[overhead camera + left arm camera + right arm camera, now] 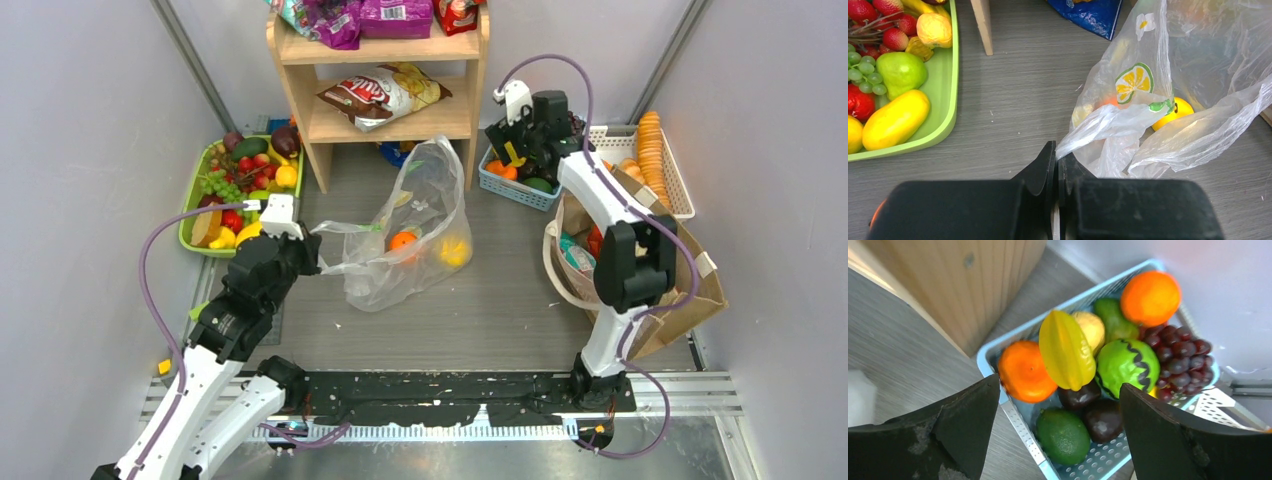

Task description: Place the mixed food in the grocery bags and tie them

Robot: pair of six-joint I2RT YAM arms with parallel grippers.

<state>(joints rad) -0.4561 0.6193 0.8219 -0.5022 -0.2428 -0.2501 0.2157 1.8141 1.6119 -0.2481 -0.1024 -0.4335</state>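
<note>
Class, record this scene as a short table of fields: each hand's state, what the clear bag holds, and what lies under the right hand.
Left hand: shut on an edge of the clear bag
Right hand: open, empty, above the blue basket
Clear bag contents: an orange and a yellow fruit
Blue basket contents: mixed fruit, including a star fruit and dark grapes

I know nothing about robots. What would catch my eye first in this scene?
Probably the clear plastic bag in the middle of the table, with an orange and a yellow fruit inside, its edge pinched in the left gripper. Next, the right gripper hangs open over a blue basket heaped with bright fruit at the back right.
</note>
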